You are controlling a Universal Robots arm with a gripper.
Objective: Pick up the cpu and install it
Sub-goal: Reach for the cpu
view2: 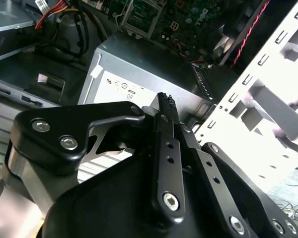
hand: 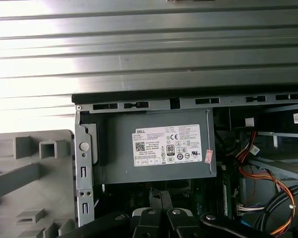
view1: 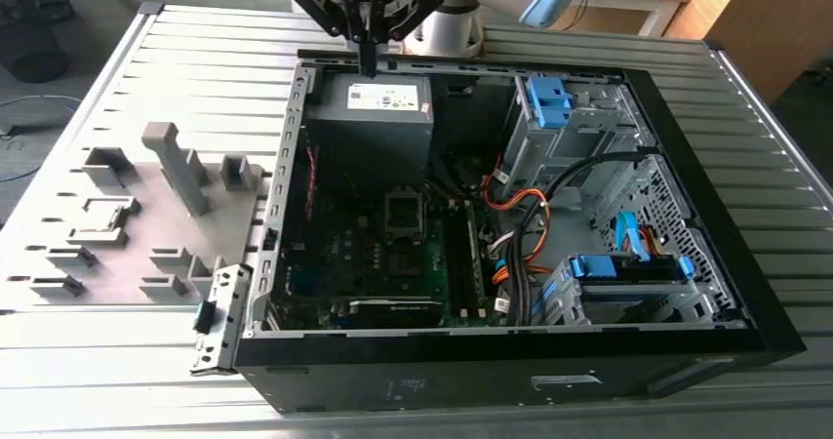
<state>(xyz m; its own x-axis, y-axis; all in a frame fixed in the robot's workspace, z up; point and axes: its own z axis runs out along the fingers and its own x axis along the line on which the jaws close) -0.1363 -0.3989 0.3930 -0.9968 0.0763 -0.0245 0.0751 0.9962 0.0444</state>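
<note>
The gripper point(view1: 369, 66) is being held above the power supply point(view1: 369, 117), jaws pinched together, nothing visible between. The cpu point(view1: 112, 210), tentatively the pale square on the fixture plate point(view1: 143, 190), is lying ungripped. Step 1, pick-up, is judged pending; opened jaws are being required.

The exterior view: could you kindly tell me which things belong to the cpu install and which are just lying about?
For the job: gripper; socket frame on the motherboard.
Just lying about: power supply; orange cables; blue drive brackets; grey fixture blocks.
</note>
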